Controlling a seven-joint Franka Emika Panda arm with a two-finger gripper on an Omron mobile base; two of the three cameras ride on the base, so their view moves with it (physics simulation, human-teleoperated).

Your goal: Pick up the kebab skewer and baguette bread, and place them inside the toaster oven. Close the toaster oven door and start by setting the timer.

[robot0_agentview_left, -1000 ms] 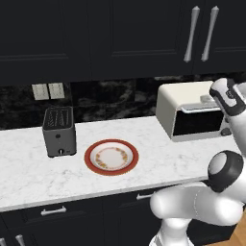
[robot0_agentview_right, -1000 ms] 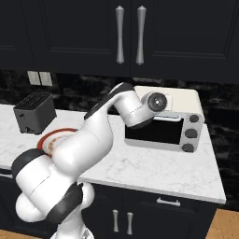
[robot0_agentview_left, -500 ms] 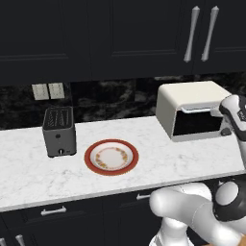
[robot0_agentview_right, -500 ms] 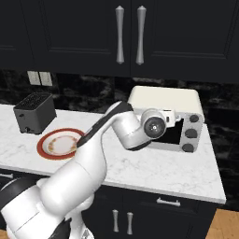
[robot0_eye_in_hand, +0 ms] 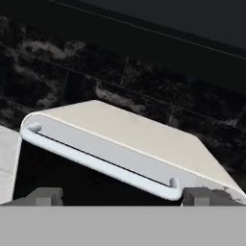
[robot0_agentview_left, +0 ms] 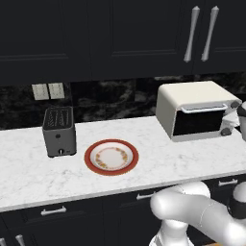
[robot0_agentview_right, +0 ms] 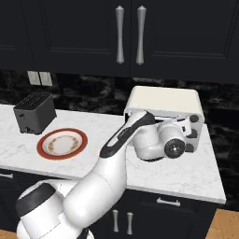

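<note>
The cream-white toaster oven [robot0_agentview_left: 192,98] stands at the right of the counter, and its dark glass door [robot0_agentview_left: 197,123] looks shut. In the hand view my gripper [robot0_eye_in_hand: 123,197] is open, close to the oven front, with the pale bar handle [robot0_eye_in_hand: 101,163] running just above and between the two fingertips [robot0_eye_in_hand: 45,194]. The arm [robot0_agentview_right: 140,140] reaches across the oven [robot0_agentview_right: 163,100] from the left and covers most of the door. The kebab skewer and baguette bread are out of view. Nothing is between the fingers.
A red-rimmed plate [robot0_agentview_left: 111,157] lies bare at mid counter, with a dark grey slot toaster [robot0_agentview_left: 59,130] to its left. Dark wall cabinets with long handles [robot0_agentview_left: 192,33] hang above the oven. The counter's front edge runs along drawers below.
The arm has swung right and lower across the oven front, from its upper left corner to the right side of the door. The gripper stays open.
</note>
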